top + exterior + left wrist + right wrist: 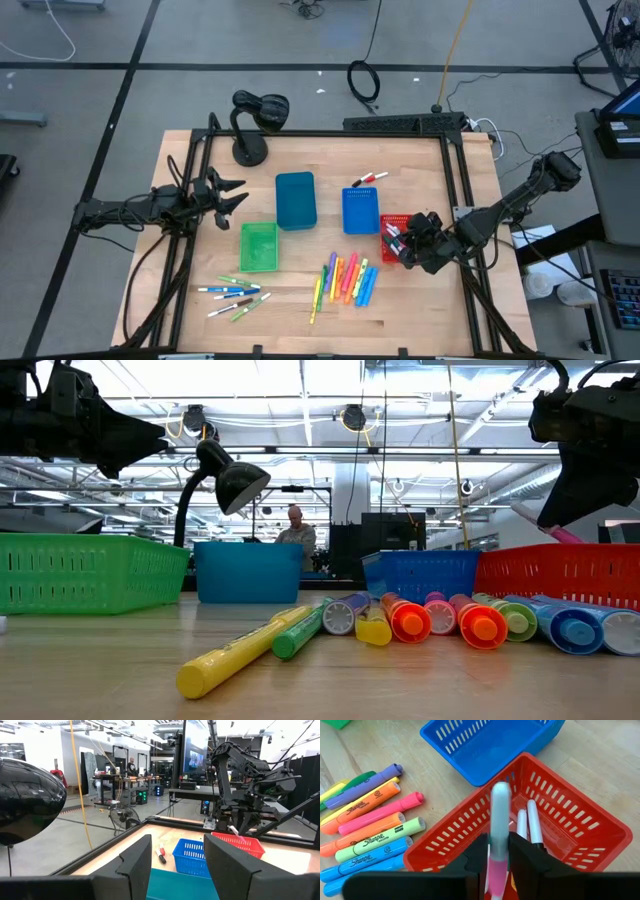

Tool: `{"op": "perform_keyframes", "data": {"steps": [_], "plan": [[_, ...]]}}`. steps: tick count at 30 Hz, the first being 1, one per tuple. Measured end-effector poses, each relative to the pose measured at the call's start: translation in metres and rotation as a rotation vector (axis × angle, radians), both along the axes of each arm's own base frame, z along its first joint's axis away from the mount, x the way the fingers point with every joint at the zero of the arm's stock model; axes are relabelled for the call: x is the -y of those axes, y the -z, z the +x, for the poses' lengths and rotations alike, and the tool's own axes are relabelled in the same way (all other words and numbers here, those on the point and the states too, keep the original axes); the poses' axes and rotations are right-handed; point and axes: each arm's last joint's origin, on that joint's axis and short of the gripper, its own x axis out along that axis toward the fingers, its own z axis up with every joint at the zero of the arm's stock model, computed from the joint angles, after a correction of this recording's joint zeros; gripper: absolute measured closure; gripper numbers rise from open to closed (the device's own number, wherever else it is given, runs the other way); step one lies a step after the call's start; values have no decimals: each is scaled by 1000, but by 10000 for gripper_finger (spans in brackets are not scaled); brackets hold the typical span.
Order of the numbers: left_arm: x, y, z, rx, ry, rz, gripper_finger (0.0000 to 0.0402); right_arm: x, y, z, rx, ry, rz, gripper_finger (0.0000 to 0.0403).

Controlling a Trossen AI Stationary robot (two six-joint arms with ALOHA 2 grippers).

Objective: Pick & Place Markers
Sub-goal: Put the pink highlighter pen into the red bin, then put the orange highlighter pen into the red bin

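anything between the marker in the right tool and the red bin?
Nothing visible. The right tool holds a pink-and-white marker above the open red bin. A few markers already lie in the bin, beside the drop path and not blocking it.

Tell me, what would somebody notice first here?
Probably the right arm's fingers with a pink-and-white marker between them, over the red basket that already has a few markers. Next, the row of bright highlighters lying on the table's near side.
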Motion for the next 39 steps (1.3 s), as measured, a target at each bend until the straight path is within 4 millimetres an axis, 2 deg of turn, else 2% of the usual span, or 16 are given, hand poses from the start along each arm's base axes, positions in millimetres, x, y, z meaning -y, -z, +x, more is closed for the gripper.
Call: {"op": "perform_keyframes", "data": {"steps": [9,13,16,22,26,30,35,39], "plan": [[0,0,0,0,0,0,217,0,-1,2,27,-9,-26,324],[0,0,0,0,0,0,217,1,-3,3,58,-6,-90,324],[0,0,0,0,0,0,218,3,-6,7,108,1,-197,325],[0,0,0,0,0,0,217,12,-19,21,208,40,-517,322],[0,0,0,0,0,0,218,25,-27,31,217,133,-738,321],[0,0,0,0,0,0,217,42,-30,40,184,235,-879,321],[0,0,0,0,0,0,217,71,-30,47,203,282,-908,324],[0,0,0,0,0,0,217,94,-35,55,327,130,-870,326]]}}
